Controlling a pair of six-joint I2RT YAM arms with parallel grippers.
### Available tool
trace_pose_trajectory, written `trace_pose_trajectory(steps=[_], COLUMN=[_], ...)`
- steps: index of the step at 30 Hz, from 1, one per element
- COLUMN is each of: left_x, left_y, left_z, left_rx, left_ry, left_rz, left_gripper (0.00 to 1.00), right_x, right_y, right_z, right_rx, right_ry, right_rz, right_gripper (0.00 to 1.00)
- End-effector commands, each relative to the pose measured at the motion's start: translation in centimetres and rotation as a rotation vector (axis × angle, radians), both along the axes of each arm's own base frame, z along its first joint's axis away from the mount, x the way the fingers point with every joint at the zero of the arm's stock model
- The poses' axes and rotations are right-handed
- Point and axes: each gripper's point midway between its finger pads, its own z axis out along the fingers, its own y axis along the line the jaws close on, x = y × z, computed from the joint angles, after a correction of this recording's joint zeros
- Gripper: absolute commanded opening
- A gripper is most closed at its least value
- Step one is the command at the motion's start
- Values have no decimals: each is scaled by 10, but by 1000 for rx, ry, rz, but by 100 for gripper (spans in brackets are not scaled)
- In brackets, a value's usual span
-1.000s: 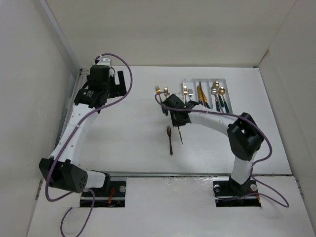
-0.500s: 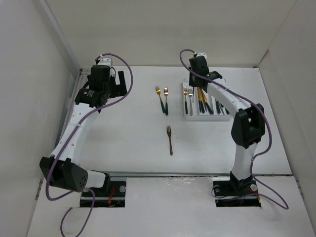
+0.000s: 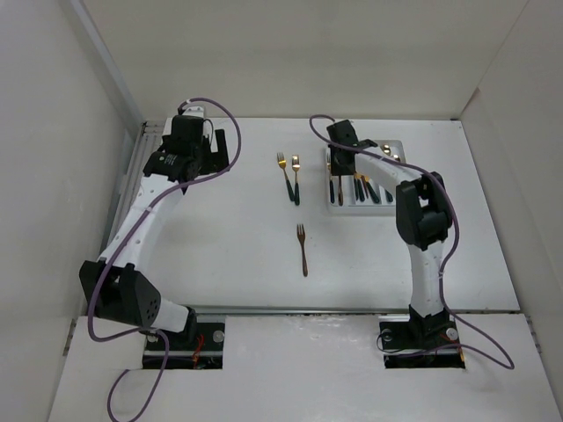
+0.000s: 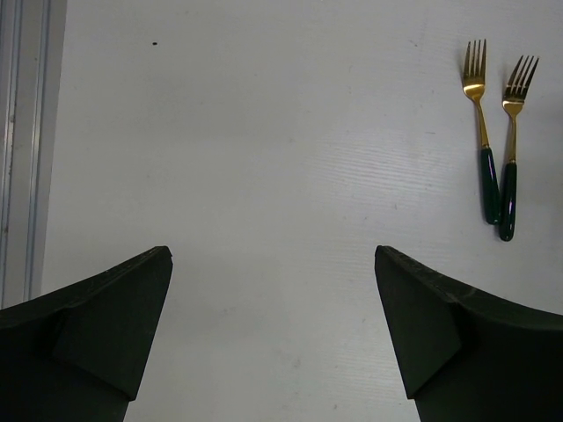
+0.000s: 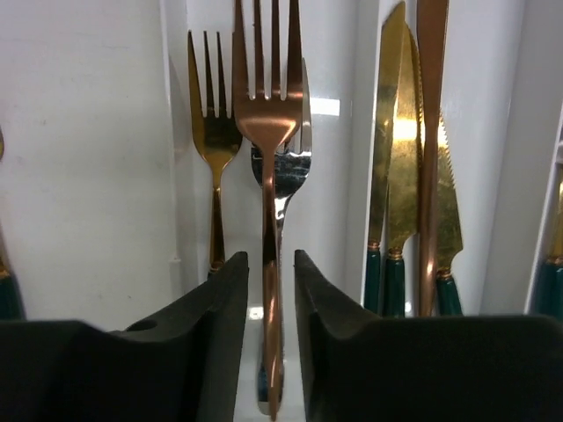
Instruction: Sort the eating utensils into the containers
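Pointing its tines toward the far wall, a copper-rose fork [image 5: 268, 132] lies in line with the leftmost compartment of the white tray [image 3: 352, 209]. Its handle runs back between the fingers [image 5: 220, 325] of the right gripper [image 5: 271, 290]. Those fingers stand close about the handle, yet a sliver of light shows on either side of it, so I cannot tell whether they pinch it or merely flank it.

Beneath it in the same compartment lie a gold fork [image 5: 214, 141] and a silver fork [image 5: 299, 167] (only the head of the latter peeks out from behind the copper tines). The middle compartment, to the right, holds gold knives [image 5: 394, 176] with dark green handles and a copper knife [image 5: 431, 132]. The rightmost compartment shows only dark handle ends at the picture's edge, too little to name.

Seen from above, the tray sits at the far right of the table [image 3: 220, 246], with the right arm reaching over its left part. Left of the tray and apart from it, a pair of dark-handled forks [image 4: 486, 185] lies side by side, tines far, the handle ends nearly touching. Nearer, around the middle of the table, a lone copper fork [image 3: 303, 249] lies with its tines far too.

At the far left, the left gripper [image 4: 273, 290] hangs over bare table with its fingers spread wide; the pair of forks lies off to its right.
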Motion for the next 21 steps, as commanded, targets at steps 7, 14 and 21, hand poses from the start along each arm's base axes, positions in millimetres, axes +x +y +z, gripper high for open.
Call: trace_pose_trajectory(steps=[7, 14, 21], left_x=[10, 1, -5], left_y=[-1, 1, 2], left_z=[22, 32, 31], left_rx=[-20, -27, -29], left_ry=[-68, -96, -102], left_rz=[4, 4, 3], left_gripper=[100, 100, 100], right_x=[1, -102, -216], right_y=[9, 70, 123], right_z=[84, 71, 4], right_rx=[47, 70, 106], right_ry=[-164, -75, 155], right_rz=[-2, 136, 264], right_gripper=[59, 63, 71])
